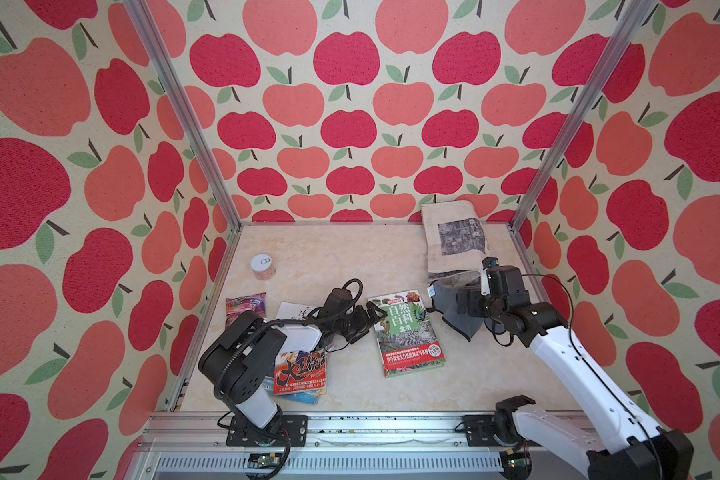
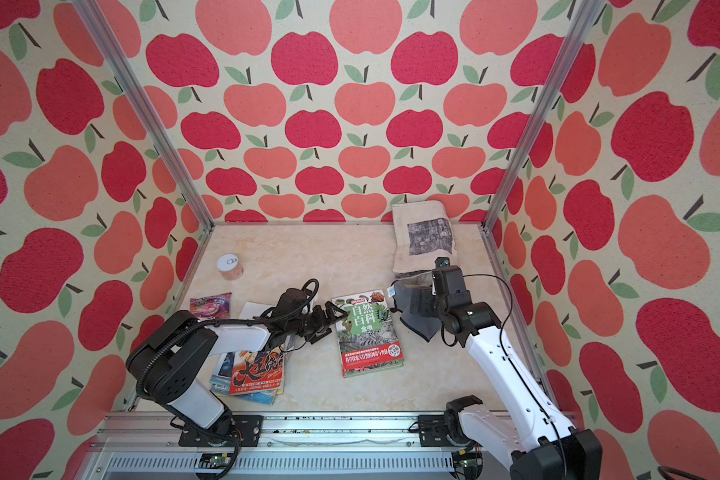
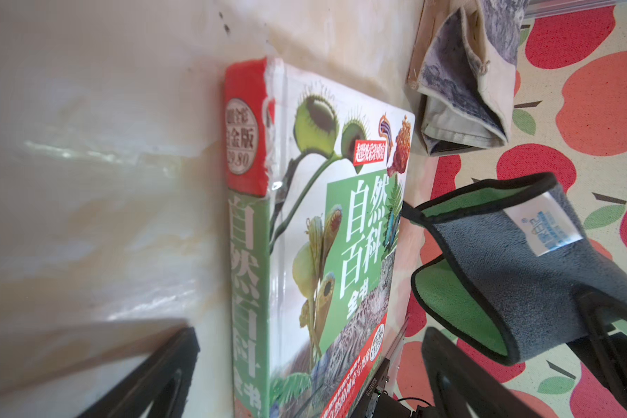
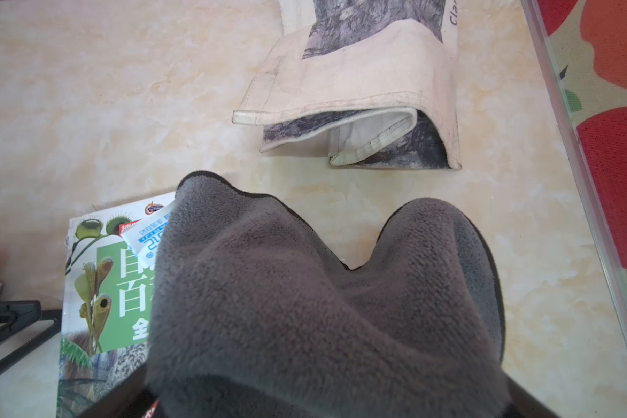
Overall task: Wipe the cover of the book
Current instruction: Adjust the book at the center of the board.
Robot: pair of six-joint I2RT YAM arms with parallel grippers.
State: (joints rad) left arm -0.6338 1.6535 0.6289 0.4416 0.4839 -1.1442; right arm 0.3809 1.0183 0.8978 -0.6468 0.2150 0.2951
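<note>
The book [image 1: 408, 332] has a green and white plant cover and lies flat mid-table, also seen in a top view [image 2: 371, 332]. My left gripper [image 1: 373, 322] is open, its jaws standing either side of the book's [image 3: 341, 235] spine edge near the far left corner, with no grip on it. A grey cloth [image 1: 460, 320] with a green underside [image 3: 522, 271] is draped over my right gripper [image 1: 449, 301], just right of the book's far corner. The cloth [image 4: 304, 307] forms two humps over the spread fingers and hides them. Its white label overlaps the book's [image 4: 98, 289] corner.
A folded canvas bag [image 1: 454, 237] lies at the back right, close behind the right gripper. A small can [image 1: 262, 266] and a snack packet [image 1: 244, 305] sit at the left. Under the left arm lies a stack of magazines [image 1: 300, 374]. The metal frame rail [image 4: 587, 181] borders the right side.
</note>
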